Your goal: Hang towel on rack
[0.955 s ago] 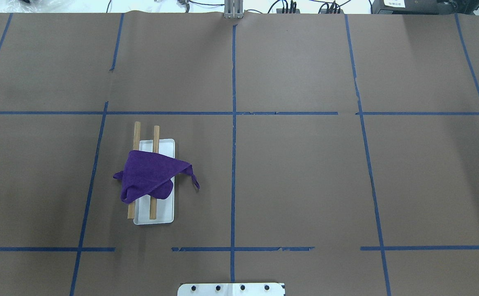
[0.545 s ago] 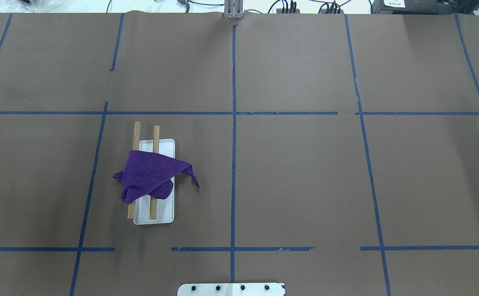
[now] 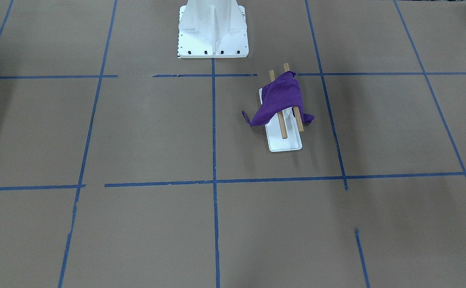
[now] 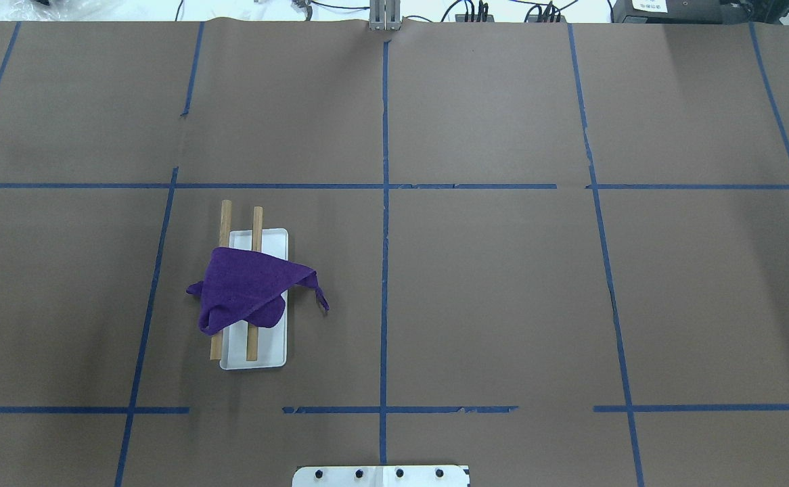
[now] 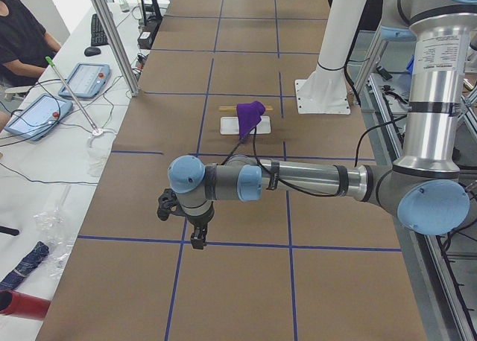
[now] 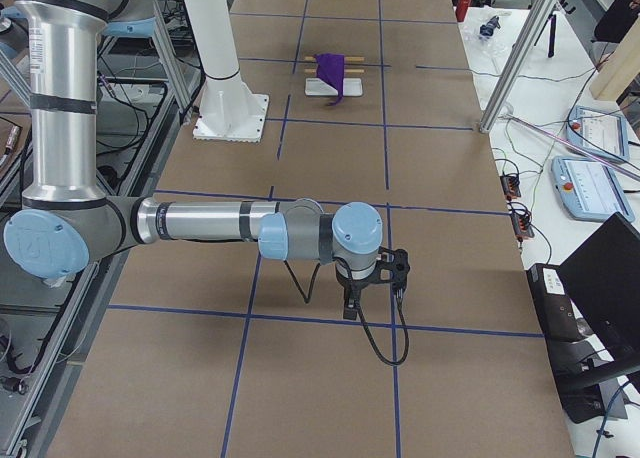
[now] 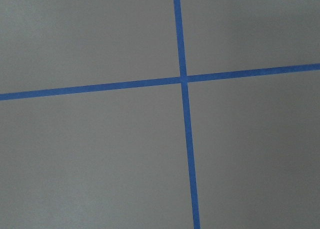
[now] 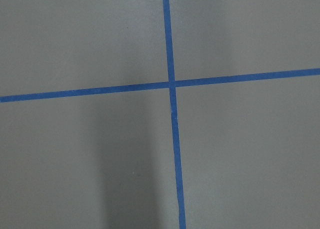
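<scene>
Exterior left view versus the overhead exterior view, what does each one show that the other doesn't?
Only the exterior left view shows the left arm stretched out over the table, its gripper pointing down far from the rack, plus a seated operator and tablets beside the table. Whether that gripper is open cannot be told from here.

Only the overhead exterior view shows, from straight above, the towel crossing both dowels, and the cables at the far edge.

Both show the purple towel draped on the rack, the blue tape grid and the white pedestal.
</scene>
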`<action>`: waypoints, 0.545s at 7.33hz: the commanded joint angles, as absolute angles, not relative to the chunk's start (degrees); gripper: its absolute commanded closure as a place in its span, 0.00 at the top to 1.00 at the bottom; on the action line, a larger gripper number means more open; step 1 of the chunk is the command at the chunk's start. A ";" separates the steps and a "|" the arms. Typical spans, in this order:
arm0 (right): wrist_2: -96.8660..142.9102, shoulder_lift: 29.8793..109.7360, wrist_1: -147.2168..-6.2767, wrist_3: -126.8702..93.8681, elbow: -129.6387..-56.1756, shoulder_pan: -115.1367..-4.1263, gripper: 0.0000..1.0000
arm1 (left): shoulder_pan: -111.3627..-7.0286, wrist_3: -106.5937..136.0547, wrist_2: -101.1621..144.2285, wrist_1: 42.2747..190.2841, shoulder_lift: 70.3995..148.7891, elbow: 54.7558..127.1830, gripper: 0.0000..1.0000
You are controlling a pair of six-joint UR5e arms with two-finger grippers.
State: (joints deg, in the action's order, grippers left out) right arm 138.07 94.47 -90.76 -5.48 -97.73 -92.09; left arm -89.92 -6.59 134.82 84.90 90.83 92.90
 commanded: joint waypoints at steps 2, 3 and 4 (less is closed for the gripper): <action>137.90 95.18 -90.09 -4.92 -97.65 -92.02 1.00 | -89.91 -6.68 134.91 84.99 90.79 92.81 1.00; 137.81 95.27 -90.09 -4.83 -97.65 -92.02 1.00 | -89.91 -6.68 134.91 85.08 90.79 92.81 1.00; 137.55 95.36 -90.09 -4.75 -97.65 -92.11 1.00 | -89.91 -6.68 134.91 85.08 90.79 92.90 1.00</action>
